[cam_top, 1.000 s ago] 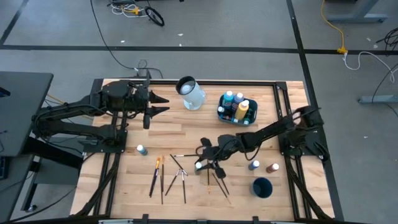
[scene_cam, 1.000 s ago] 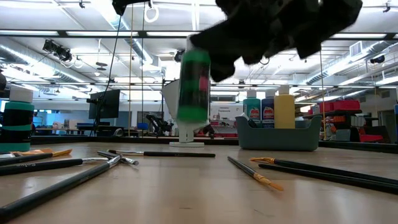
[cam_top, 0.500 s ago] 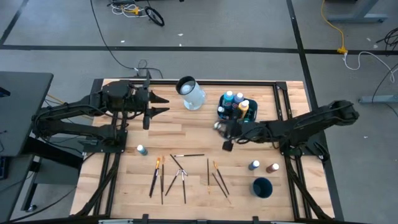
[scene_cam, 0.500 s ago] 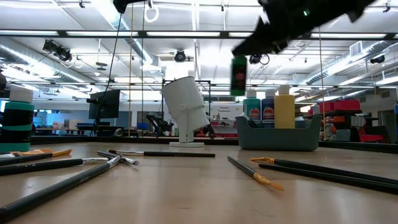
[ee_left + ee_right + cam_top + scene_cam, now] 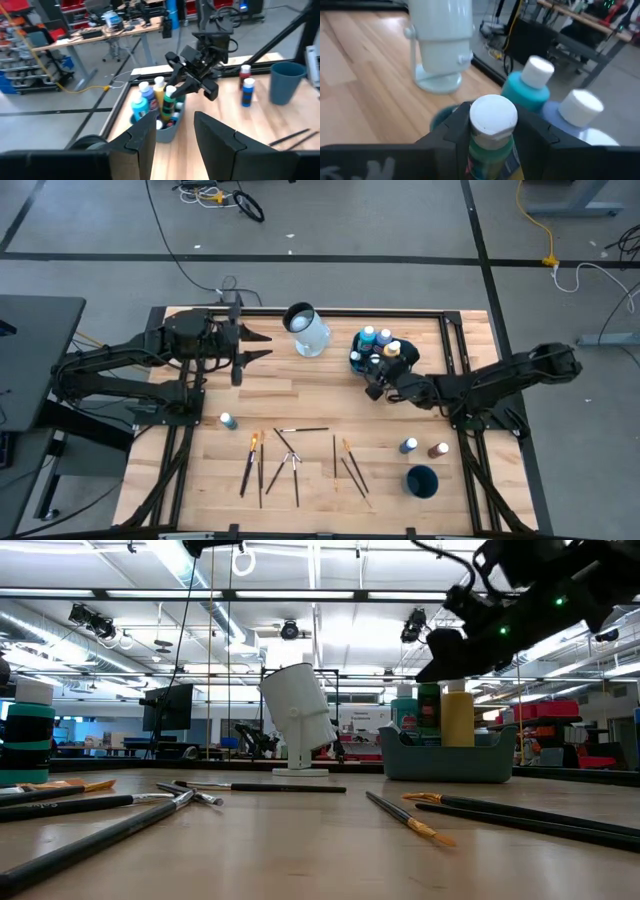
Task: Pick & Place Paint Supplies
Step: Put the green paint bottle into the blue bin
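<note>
Here I had the right gripper (image 5: 376, 385) clenched on a green white-capped paint bottle (image 5: 169, 104), holding it inside the teal tub (image 5: 362, 365), just beside the teal (image 5: 530, 86) and blue (image 5: 576, 114) bottles standing in it. The pale jug (image 5: 308, 330) stood near the tub. My left gripper (image 5: 252, 347) waited well apart from the tub, fingers spread and released.
</note>
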Controlling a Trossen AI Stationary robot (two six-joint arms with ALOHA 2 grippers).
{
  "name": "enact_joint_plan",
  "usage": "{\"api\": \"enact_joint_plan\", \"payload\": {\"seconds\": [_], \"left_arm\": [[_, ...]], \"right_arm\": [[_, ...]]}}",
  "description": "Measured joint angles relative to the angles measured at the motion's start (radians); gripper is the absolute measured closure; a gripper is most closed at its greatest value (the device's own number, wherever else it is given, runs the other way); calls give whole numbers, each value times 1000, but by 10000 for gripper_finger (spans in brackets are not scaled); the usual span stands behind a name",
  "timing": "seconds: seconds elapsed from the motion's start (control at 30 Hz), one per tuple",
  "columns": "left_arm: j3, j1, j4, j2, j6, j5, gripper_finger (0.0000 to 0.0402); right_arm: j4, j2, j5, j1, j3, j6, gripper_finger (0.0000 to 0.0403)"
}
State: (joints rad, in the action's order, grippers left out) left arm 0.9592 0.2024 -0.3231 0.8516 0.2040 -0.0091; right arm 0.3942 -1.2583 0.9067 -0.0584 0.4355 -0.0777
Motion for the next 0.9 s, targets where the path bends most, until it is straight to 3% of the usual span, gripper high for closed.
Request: {"api": "enact_joint_plan", "payload": {"seconds": [0.23, 0.5, 0.8, 0.9], "left_arm": [[0, 0, 0, 0, 21, -69, 260], [0, 0, 0, 1, 21, -77, 260], [0, 0, 0, 1, 21, -77, 260], [0, 0, 0, 1, 21, -77, 260]], "right_arm": [[-121, -9, -102, 95, 0, -89, 280], [-113, -70, -179, 192, 1, -116, 275], [-72, -87, -207, 221, -1, -88, 226], [-29, -87, -171, 221, -1, -51, 207]]}}
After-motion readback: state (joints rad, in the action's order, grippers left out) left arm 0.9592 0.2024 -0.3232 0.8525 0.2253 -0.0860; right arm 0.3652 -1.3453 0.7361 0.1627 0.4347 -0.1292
